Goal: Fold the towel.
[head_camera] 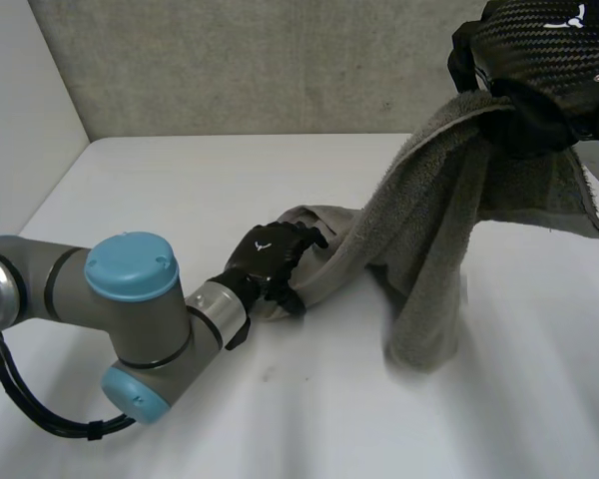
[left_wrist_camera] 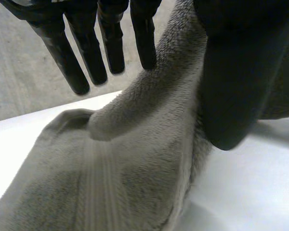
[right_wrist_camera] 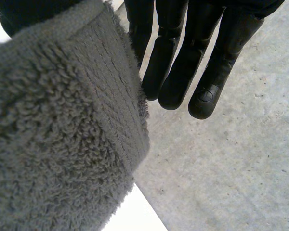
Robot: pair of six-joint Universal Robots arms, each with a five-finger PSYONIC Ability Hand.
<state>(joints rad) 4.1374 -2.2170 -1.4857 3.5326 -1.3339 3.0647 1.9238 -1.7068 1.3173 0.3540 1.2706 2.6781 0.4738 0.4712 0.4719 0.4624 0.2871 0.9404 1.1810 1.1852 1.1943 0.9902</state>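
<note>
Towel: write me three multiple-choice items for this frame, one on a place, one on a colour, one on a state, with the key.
1. Where is the left hand?
A. On the towel's low end, down at the table.
B. Raised high, off the towel.
C. On bare table, far from the towel.

2. What colour is the towel?
A. White.
B. Grey.
C. Blue.

3. How does the towel lie?
A. Spread flat.
B. Folded in a neat stack.
C. One end raised at the right hand, the rest hanging down to the table.

Key:
1 A: the head view shows that hand on the towel's end at table level.
2 B: the pile is grey in every view.
3 C: the towel drapes from the raised right hand down to the table.
</note>
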